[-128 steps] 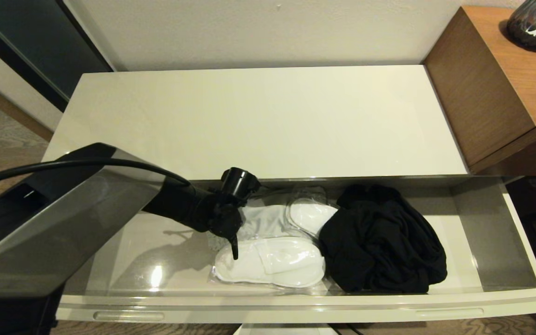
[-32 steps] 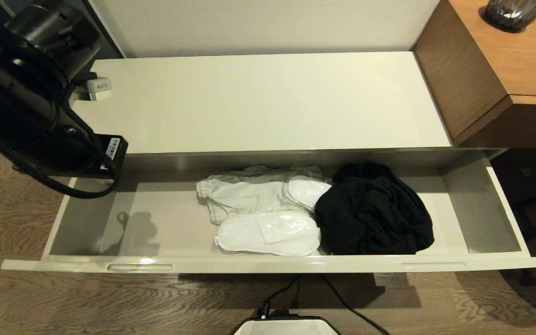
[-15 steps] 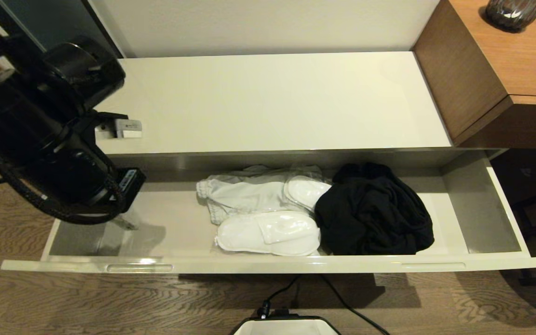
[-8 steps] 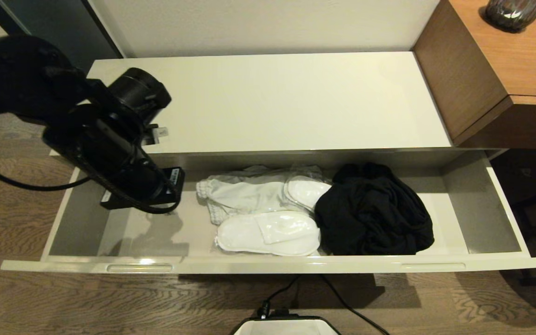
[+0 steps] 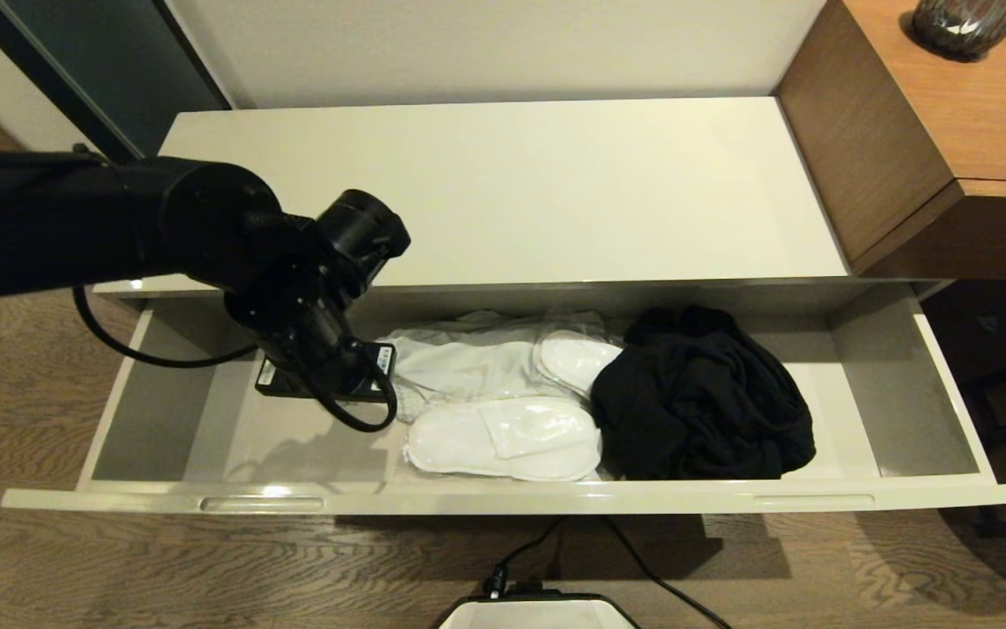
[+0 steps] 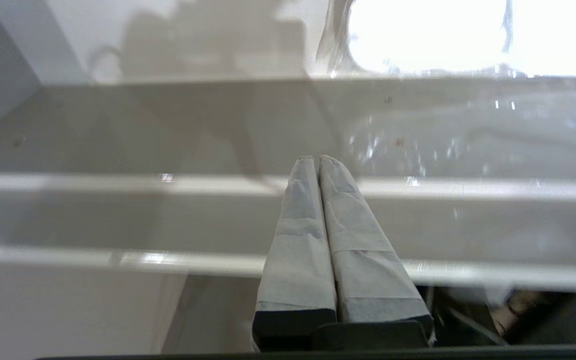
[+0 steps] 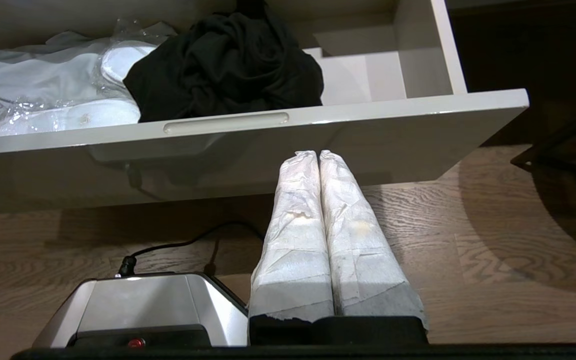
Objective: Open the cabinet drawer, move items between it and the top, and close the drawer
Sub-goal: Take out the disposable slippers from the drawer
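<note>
Open cabinet drawer [image 5: 503, 500]: closed left gripper [image 6: 318, 159] inside, beside light grey garment [image 5: 459, 362]; slippers [image 5: 503, 450] and black garment [image 5: 699, 406] alongside; right gripper [image 7: 318, 153] closed below.

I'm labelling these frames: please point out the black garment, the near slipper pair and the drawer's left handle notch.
black garment [image 5: 704, 402]: head view, middle of the crumpled cloth.
near slipper pair [image 5: 503, 447]: head view, centre of the wrapped white slippers.
left handle notch [image 5: 263, 503]: head view, middle of the slot in the drawer front.
</note>
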